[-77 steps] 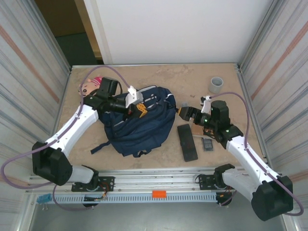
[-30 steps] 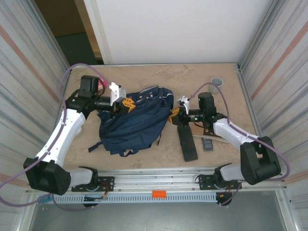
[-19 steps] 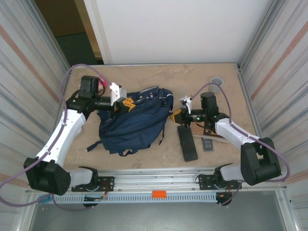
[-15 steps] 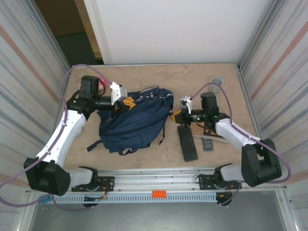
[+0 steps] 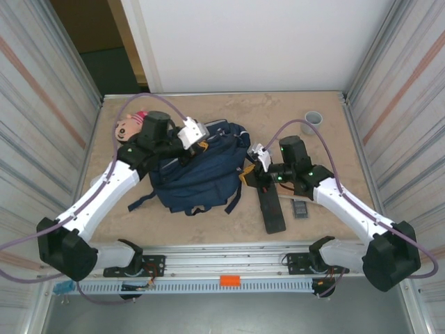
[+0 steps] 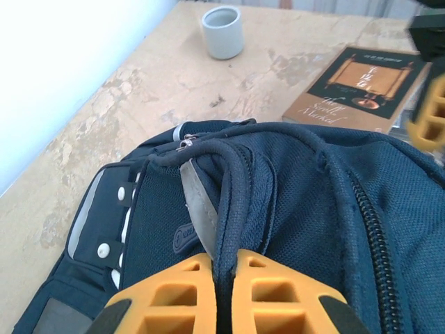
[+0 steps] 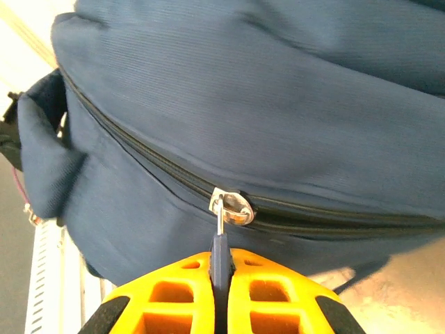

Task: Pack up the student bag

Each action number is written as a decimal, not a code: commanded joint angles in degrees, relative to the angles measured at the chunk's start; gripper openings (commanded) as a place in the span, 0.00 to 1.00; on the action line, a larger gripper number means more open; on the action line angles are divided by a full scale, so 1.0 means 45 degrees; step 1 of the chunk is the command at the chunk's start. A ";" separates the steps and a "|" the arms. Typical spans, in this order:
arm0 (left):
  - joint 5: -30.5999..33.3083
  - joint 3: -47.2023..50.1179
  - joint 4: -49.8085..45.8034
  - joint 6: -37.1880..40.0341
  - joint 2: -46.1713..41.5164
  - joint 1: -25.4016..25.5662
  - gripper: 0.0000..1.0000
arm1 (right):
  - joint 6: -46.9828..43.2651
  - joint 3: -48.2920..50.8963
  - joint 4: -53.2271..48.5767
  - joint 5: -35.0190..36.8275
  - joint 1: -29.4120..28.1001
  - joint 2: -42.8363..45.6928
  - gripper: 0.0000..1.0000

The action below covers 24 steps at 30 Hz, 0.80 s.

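The table is walled by ribbed metal panels on the left and right and a white board at the far edge. Bare surface runs along the far side and in a strip near the front rail.

The student bag lies left of centre, its dark straps trailing toward the near edge, well clear of every wall.

The left arm reaches from the near left corner, elbow bent. Its left gripper comes in over the bag's far top, clenched on the fabric edge of the zip opening. The right arm bends in from the near right, and its right gripper is pinched on the zip pull at the bag's right side.

A long black case lies just right of the bag, under the right wrist. A brown book rests beyond it; its cover bears gold script. A round logo patch on the bag is unreadable.

A doll with a pink cap sits at the far left, beside the left arm. A grey cup stands upright near the far right corner. A small dark device lies just right of the case.
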State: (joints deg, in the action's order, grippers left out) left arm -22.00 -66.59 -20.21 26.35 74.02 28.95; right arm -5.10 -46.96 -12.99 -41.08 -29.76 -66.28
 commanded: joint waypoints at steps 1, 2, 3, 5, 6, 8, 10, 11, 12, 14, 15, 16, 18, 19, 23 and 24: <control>0.3206 -0.0046 0.1781 -0.1461 0.0693 0.0687 0.00 | 0.0356 -0.0709 -0.0993 0.1229 -0.0802 0.0332 0.00; 0.3579 -0.0169 0.1855 -0.1771 0.0940 0.0734 0.00 | 0.0617 -0.0800 -0.1102 0.1375 -0.0926 0.0315 0.00; 0.3828 -0.0301 0.1890 -0.2069 0.1156 0.0758 0.00 | 0.0912 -0.0862 -0.1233 0.1462 -0.1034 0.0298 0.00; 0.4248 -0.0465 0.1963 -0.2300 0.1454 0.0872 0.00 | 0.1457 -0.1079 -0.1599 0.1932 -0.1211 0.0275 0.00; 0.4434 -0.0513 0.2037 -0.2349 0.1591 0.0963 0.00 | 0.1847 -0.1182 -0.1782 0.2335 -0.1321 0.0238 0.00; 0.4898 -0.0574 0.2292 -0.2567 0.1834 0.1206 0.00 | 0.2556 -0.1373 -0.1992 0.2840 -0.1493 0.0132 0.00; 0.5359 -0.0574 0.2710 -0.3075 0.2024 0.1460 0.00 | 0.3450 -0.1507 -0.1953 0.3251 -0.1732 -0.0011 0.00; 0.5395 -0.0603 0.2860 -0.3511 0.2135 0.1548 0.00 | 0.3971 -0.1531 -0.1813 0.3291 -0.1849 -0.0112 0.00; 0.5342 -0.0613 0.2984 -0.3949 0.2216 0.1593 0.00 | 0.4540 -0.1514 -0.1568 0.3299 -0.1953 -0.0154 0.00; 0.5143 -0.0632 0.3198 -0.4847 0.2402 0.1652 0.00 | 0.5876 -0.1358 -0.0822 0.3307 -0.2135 -0.0224 0.00; 0.4975 -0.0680 0.3268 -0.5150 0.2486 0.1671 0.00 | 0.6584 -0.1259 -0.0404 0.3364 -0.2258 -0.0246 0.00; 0.4906 -0.0708 0.3318 -0.5298 0.2568 0.1724 0.00 | 0.7143 -0.1232 -0.0160 0.3497 -0.2386 -0.0284 0.00; 0.4940 -0.0825 0.3406 -0.5416 0.2756 0.1826 0.00 | 0.8060 -0.1306 -0.0042 0.3941 -0.2740 -0.0473 0.00; 0.4938 -0.0874 0.3445 -0.5507 0.2836 0.1848 0.00 | 0.8309 -0.1420 -0.0138 0.4171 -0.2871 -0.0599 0.00; 0.4611 -0.1004 0.3626 -0.5831 0.3000 0.1838 0.00 | 0.9287 -0.1967 -0.0184 0.4663 -0.3492 -0.1353 0.00; 0.4738 -0.1002 0.3727 -0.5878 0.3024 0.1848 0.00 | 0.9621 -0.2022 0.0051 0.4704 -0.3608 -0.1465 0.00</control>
State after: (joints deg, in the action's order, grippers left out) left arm -2.90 -68.31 -7.81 3.55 87.64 37.26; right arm 31.44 -53.06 -16.75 -20.47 -44.18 -71.64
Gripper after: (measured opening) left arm 0.074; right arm 0.063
